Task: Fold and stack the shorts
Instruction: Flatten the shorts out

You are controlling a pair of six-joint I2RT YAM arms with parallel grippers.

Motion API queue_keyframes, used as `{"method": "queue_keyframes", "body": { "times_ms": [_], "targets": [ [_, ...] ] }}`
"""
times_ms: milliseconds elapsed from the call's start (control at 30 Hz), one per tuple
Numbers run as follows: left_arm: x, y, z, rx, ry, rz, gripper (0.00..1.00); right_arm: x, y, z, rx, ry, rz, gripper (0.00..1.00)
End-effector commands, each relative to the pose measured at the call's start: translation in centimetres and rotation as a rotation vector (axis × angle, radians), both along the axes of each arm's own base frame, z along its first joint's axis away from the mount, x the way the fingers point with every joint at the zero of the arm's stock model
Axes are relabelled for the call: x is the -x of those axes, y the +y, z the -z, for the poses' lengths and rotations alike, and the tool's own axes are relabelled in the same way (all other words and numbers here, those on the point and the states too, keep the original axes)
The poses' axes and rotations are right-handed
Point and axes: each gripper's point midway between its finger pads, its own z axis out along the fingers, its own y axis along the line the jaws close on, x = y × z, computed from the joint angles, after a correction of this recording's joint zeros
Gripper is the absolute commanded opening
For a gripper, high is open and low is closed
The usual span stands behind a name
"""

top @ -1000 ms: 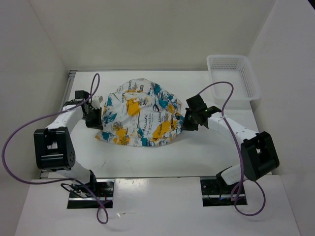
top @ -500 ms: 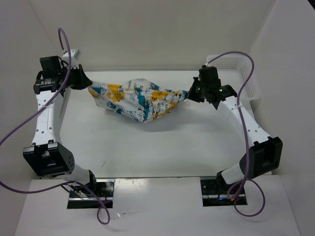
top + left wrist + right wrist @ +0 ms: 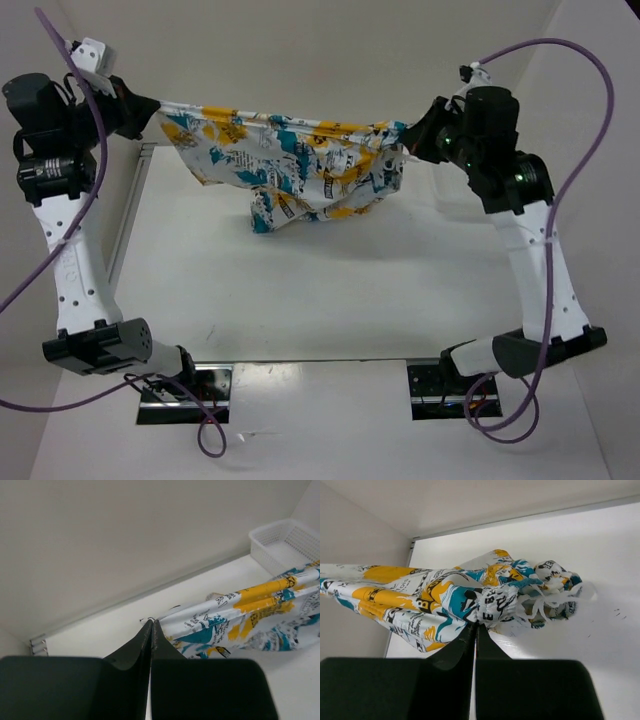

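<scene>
Pinching one end of the shorts point(image 3: 300, 165) each, the left tool point(image 3: 148, 110) and the right tool point(image 3: 410, 140) are clamped tight on the cloth, high above the worktop point(image 3: 320, 300). Between the tools the top edge runs nearly straight, with loose folds hanging beneath, probably clear of the worktop. Far beyond the left tool's tips, past the cloth, sits a white mesh basket point(image 3: 285, 540).
</scene>
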Motion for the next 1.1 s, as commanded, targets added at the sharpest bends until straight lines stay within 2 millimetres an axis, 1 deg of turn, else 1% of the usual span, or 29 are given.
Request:
{"method": "queue_keyframes", "body": {
  "times_ms": [0, 33, 100, 133, 167, 200, 267, 333, 367, 400, 433, 467, 500, 533, 567, 600, 633, 667, 700, 733, 767, 833, 867, 900, 933, 967, 1000, 1033, 1067],
  "targets": [
    [3.3, 0.4, -8.3, -0.1, -0.27, -0.042, 0.0, 5.0, -3.0, -4.2, 0.034, -0.085, 0.046, 0.0],
    [4.0, 0.7, -9.3, -0.11, -0.296, -0.064, 0.0, 6.6, -3.3, -5.9, 0.018, -0.125, 0.037, 0.0],
    [6.4, 0.3, -12.5, -0.136, -0.382, -0.095, 0.0, 8.7, -3.7, -6.2, 0.026, -0.116, 0.022, 0.0],
    [7.7, -0.1, -13.3, -0.14, -0.397, -0.105, 0.0, 10.2, -4.1, -7.3, 0.017, -0.146, 0.023, 0.0],
    [8.5, -0.1, -14.2, -0.145, -0.418, -0.124, 0.0, 11.3, -4.3, -7.1, 0.02, -0.129, 0.014, 0.0],
    [9.9, -0.5, -15.7, -0.156, -0.458, -0.134, 0.0, 12.3, -4.6, -7.7, 0.024, -0.146, 0.011, 0.0],
    [11.5, -0.6, -16.8, -0.158, -0.482, -0.168, 0.0, 14.4, -5.2, -8.1, 0.022, -0.152, 0.012, 0.0],
    [13.7, -1.1, -18.6, -0.166, -0.525, -0.189, 0.0, 16.0, -5.2, -9.2, -0.002, -0.175, -0.01, 0.0],
    [14.3, -1.3, -19.2, -0.172, -0.546, -0.189, 0.0, 16.8, -5.1, -9.0, -0.001, -0.159, -0.025, 0.0],
    [14.7, -1.4, -19.4, -0.173, -0.549, -0.189, 0.0, 17.3, -4.6, -9.1, -0.019, -0.153, -0.06, 0.0],
    [15.4, -1.7, -19.9, -0.178, -0.567, -0.189, 0.0, 17.1, -4.5, -8.6, -0.016, -0.139, -0.06, 0.0],
    [14.8, -1.9, -19.0, -0.176, -0.541, -0.162, 0.0, 17.1, -4.3, -7.0, -0.006, -0.089, -0.07, 0.0],
    [14.7, -2.2, -18.9, -0.184, -0.557, -0.14, 0.0, 16.9, -4.1, -6.3, -0.005, -0.077, -0.078, 0.0],
    [13.8, -2.5, -17.8, -0.179, -0.535, -0.107, 0.0, 16.6, -4.0, -5.6, -0.01, -0.058, -0.076, 0.0],
    [12.9, -3.5, -16.3, -0.173, -0.507, -0.032, 0.0, 16.4, -3.9, -3.6, -0.008, -0.012, -0.073, 0.0],
    [10.6, -3.1, -12.9, -0.154, -0.439, -0.003, 0.0, 15.9, -3.7, -3.4, -0.012, -0.026, -0.073, 0.0],
    [9.8, -3.4, -11.0, -0.141, -0.401, 0.029, 0.0, 15.7, -3.4, -2.8, -0.025, -0.013, -0.082, 0.0],
    [8.9, -3.7, -9.1, -0.125, -0.353, 0.061, 0.0, 15.0, -2.9, -1.2, -0.029, 0.033, -0.092, 0.0],
    [8.1, -3.5, -6.8, -0.102, -0.289, 0.062, 0.0, 14.5, -2.1, -1.3, -0.046, 0.017, -0.129, 0.0],
    [7.9, -3.5, -5.7, -0.091, -0.256, 0.071, 0.0, 14.2, -1.6, -1.0, -0.063, 0.022, -0.144, 0.0],
    [7.7, -3.5, -5.1, -0.083, -0.235, 0.071, 0.0, 13.2, -0.9, 0.3, -0.072, 0.057, -0.161, 0.0],
    [7.3, -3.3, -3.9, -0.068, -0.193, 0.071, 0.0, 11.8, 0.9, -0.2, -0.107, 0.031, -0.225, 0.0],
    [6.4, -3.0, -3.2, -0.06, -0.17, 0.071, 0.0, 11.2, 1.7, -0.4, -0.113, 0.02, -0.254, 0.0],
    [5.9, -3.0, -2.5, -0.052, -0.149, 0.08, 0.0, 9.4, 3.0, -0.3, -0.124, 0.022, -0.271, 0.0],
    [5.5, -2.9, -2.2, -0.049, -0.139, 0.081, 0.0, 8.9, 3.8, -2.2, -0.128, -0.023, -0.285, 0.0],
    [4.8, -2.8, -1.5, -0.041, -0.119, 0.09, 0.0, 9.0, 5.6, -3.1, -0.12, -0.041, -0.331, 0.0],
    [4.5, -2.7, -1.0, -0.034, -0.101, 0.09, 0.0, 7.1, 7.1, -2.8, -0.101, -0.025, -0.338, 0.0],
    [4.3, -2.6, -1.1, -0.034, -0.1, 0.09, 0.0, 7.2, 7.4, -6.7, -0.112, -0.117, -0.339, 0.0],
    [3.7, -2.4, -0.4, -0.023, -0.07, 0.09, 0.0, 7.2, 8.4, -8.1, -0.112, -0.156, -0.363, 0.0]
  ]
}}
